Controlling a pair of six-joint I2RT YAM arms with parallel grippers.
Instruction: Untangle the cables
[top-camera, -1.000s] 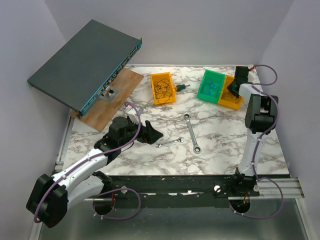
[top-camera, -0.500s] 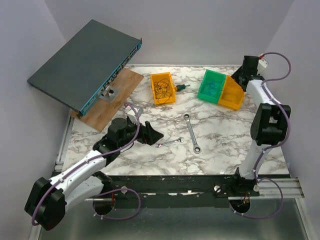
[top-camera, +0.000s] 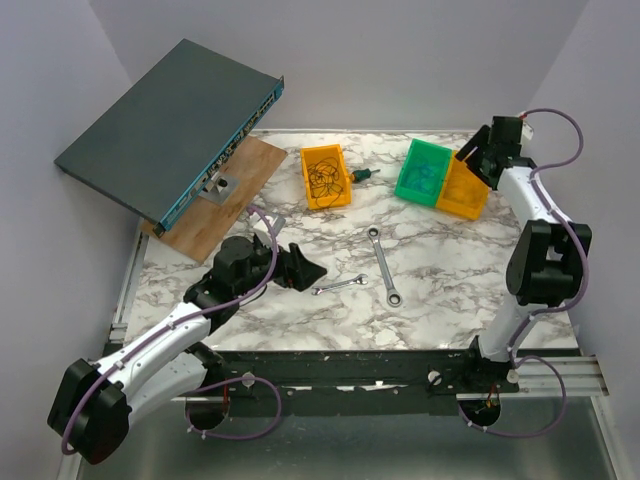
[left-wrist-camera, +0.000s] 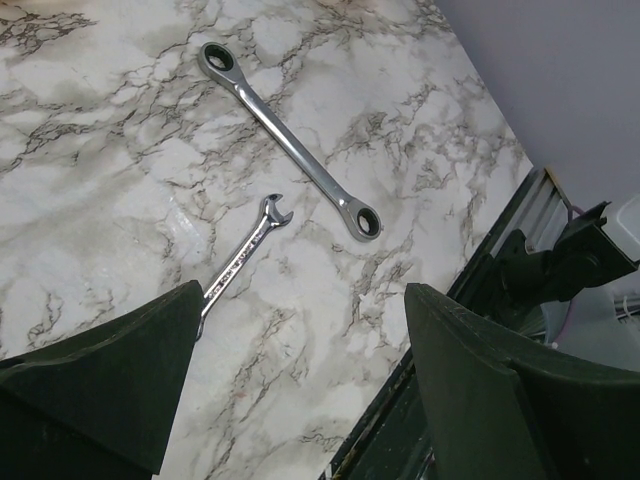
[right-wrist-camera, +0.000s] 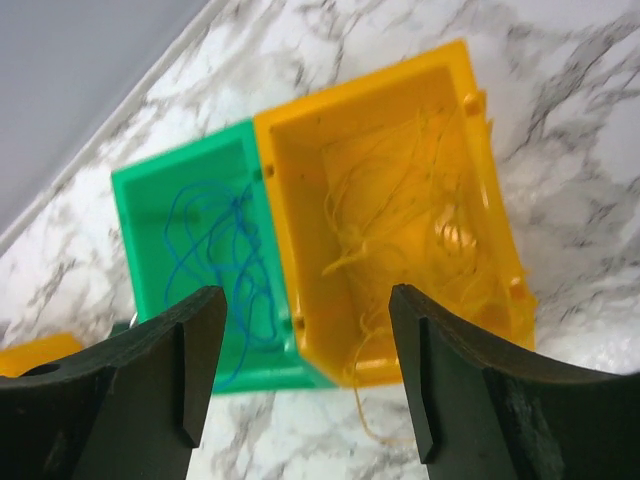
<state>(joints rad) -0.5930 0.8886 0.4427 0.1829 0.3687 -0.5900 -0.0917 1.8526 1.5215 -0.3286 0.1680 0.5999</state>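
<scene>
The cables lie sorted in bins at the back of the table. Thin blue wire (right-wrist-camera: 215, 260) fills the green bin (top-camera: 422, 172), and yellow wire (right-wrist-camera: 400, 230) fills the yellow bin (top-camera: 463, 187) beside it. One yellow strand hangs over that bin's rim onto the marble. A dark tangle (top-camera: 322, 178) sits in a second yellow bin (top-camera: 325, 200) at the back centre. My right gripper (right-wrist-camera: 308, 375) is open and empty above the green and yellow bins, seen from above at the back right (top-camera: 478, 155). My left gripper (left-wrist-camera: 300, 380) is open and empty, low over the marble at the left (top-camera: 303, 268).
A small silver wrench (left-wrist-camera: 245, 255) lies just ahead of my left fingers, and a longer ratchet wrench (left-wrist-camera: 290, 140) lies beyond it. A dark network switch (top-camera: 170, 125) leans on a wooden board (top-camera: 215, 200) at the back left. A small green-handled tool (top-camera: 362, 175) lies by the centre bin.
My right arm has risen from the right yellow bin and now points back at the bins. My left arm has hardly moved.
</scene>
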